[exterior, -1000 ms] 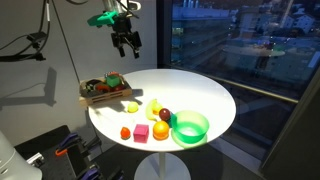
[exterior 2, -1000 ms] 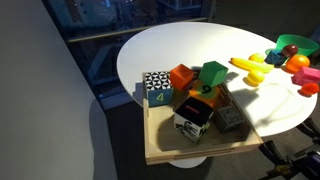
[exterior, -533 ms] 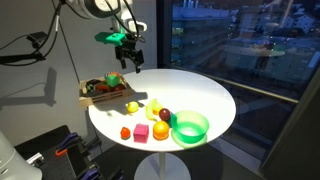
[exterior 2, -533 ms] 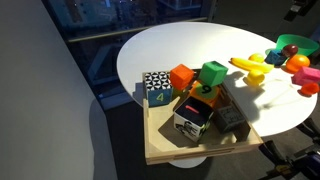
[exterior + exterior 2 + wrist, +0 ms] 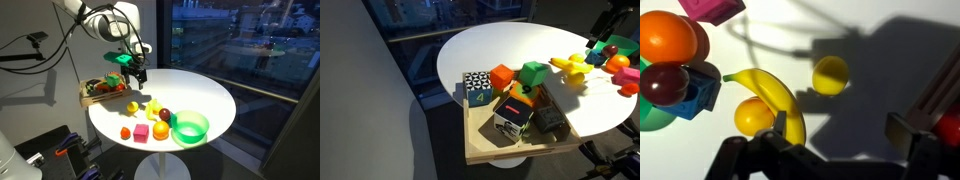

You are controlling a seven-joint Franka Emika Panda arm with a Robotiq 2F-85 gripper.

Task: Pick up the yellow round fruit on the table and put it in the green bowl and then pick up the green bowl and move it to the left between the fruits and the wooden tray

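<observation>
End effector (image 5: 822,146), jaws apart, hangs over the desk (image 5: 205,98); the yellow round fruit (image 5: 830,74), upper centre of the wrist view beside the long yellow fruit (image 5: 780,100), may roll away under an off-centre closure.

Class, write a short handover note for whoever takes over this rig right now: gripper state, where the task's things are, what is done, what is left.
The gripper has its jaws open and empty, and hovers over the table near the tray.
The yellow fruit lies on the table, untouched, between the tray and the other fruits.
The bowl looks empty and sits beyond the fruits.
Done: nothing placed.
Left: grasp the yellow fruit, drop it in the bowl, then move the bowl between fruits and tray.
</observation>
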